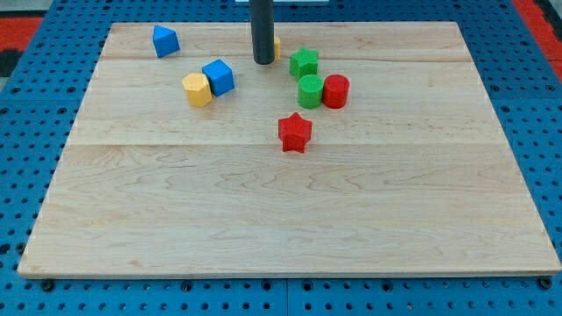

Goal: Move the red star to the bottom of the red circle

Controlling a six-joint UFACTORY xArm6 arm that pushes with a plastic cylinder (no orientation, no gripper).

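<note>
The red star lies near the middle of the wooden board, below and to the left of the red circle. The red circle touches a green cylinder on its left. My tip is near the view's top, up and to the left of the red star, well apart from it. The rod hides most of a yellow block just behind it.
A green star sits above the green cylinder. A blue cube touches a yellow hexagon at the left. A blue block lies at the top left. The wooden board rests on a blue pegboard.
</note>
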